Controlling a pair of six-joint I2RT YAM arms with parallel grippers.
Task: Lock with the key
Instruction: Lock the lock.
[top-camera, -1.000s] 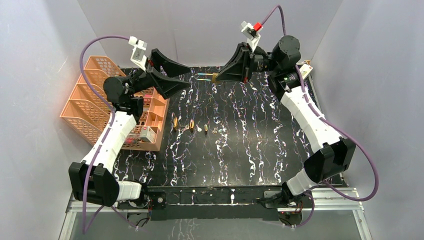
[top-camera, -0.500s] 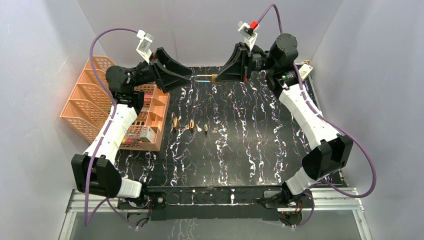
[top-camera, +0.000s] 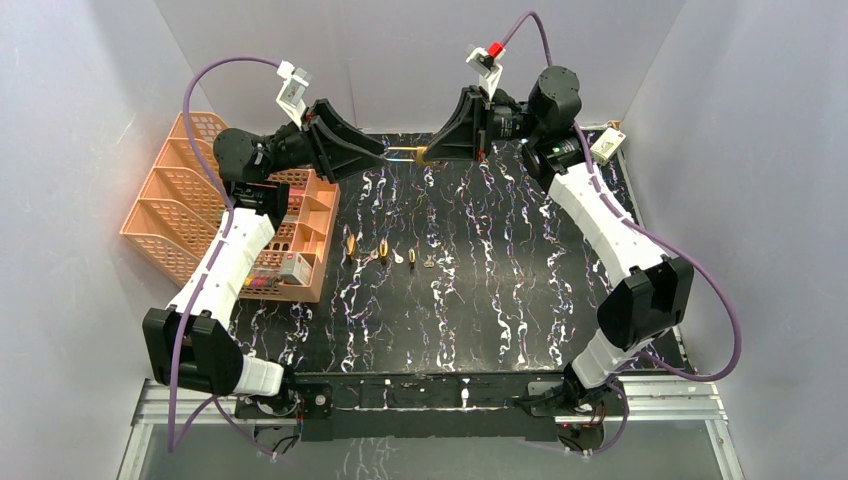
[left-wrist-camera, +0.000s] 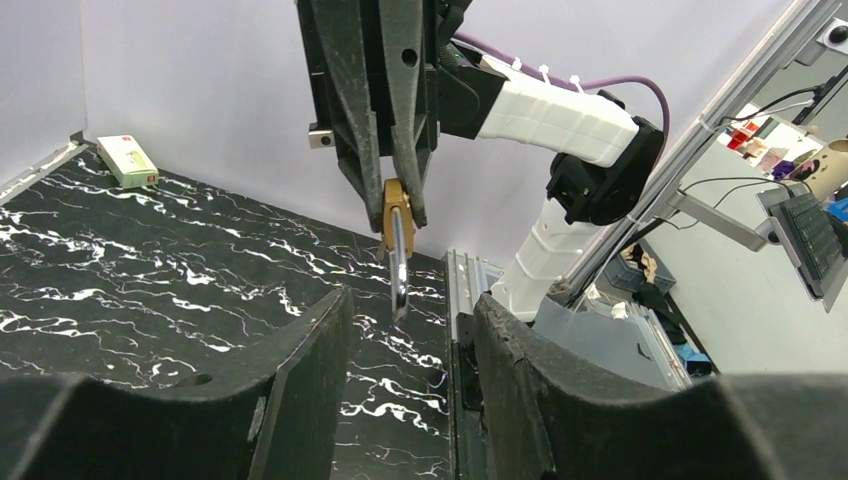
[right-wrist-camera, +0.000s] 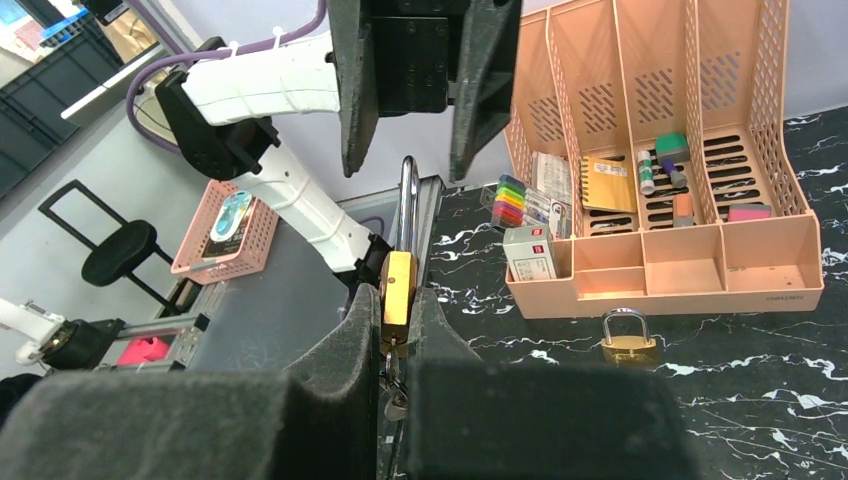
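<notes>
A brass padlock (right-wrist-camera: 398, 285) is clamped between the fingers of my right gripper (right-wrist-camera: 398, 300), high over the far side of the table. Its steel shackle (right-wrist-camera: 408, 205) points at the left gripper (right-wrist-camera: 410, 150). A key (right-wrist-camera: 396, 400) on a ring hangs from the padlock's underside, deep between the right fingers. In the left wrist view the padlock (left-wrist-camera: 396, 205) faces me and the shackle (left-wrist-camera: 399, 275) ends just ahead of my left gripper (left-wrist-camera: 410, 300). Its jaws stand apart on either side and touch nothing. From above, the padlock (top-camera: 421, 155) bridges both grippers.
Several small padlocks and keys lie in a row mid-table (top-camera: 383, 250), one padlock (right-wrist-camera: 627, 337) in front of the orange desk organiser (top-camera: 200, 200) at the left. A small box (top-camera: 606, 145) lies at the far right corner. Grey walls enclose the table.
The left gripper has barely moved while its jaws narrowed. The right arm has carried the padlock a little to the left, so the two grippers now nearly meet.
</notes>
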